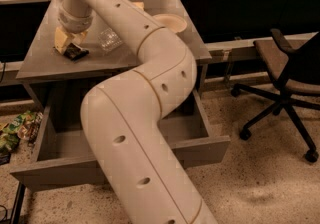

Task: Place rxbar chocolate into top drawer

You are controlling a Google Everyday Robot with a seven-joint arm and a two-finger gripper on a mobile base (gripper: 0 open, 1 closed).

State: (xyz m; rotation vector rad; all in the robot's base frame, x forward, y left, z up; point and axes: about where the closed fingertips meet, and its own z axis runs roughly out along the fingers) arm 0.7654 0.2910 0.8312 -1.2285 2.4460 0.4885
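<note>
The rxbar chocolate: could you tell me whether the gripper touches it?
Yes. The camera view shows the gripper low over the rxbar chocolate on the table, its fingers closed on the bar.

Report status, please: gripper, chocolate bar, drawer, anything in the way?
Gripper down at table left side, over rxbar chocolate. Bar on table, not yet in top drawer; drawer open below. Yellow sponge near bowl.

- One tool (69,43), low over the table's left side, right by the bar.
- One table (45,65).
- One rxbar chocolate (76,52).
- One top drawer (200,148).
- One pale bowl (171,22).
- One clear container (109,39).
- One office chair (287,65).
</note>
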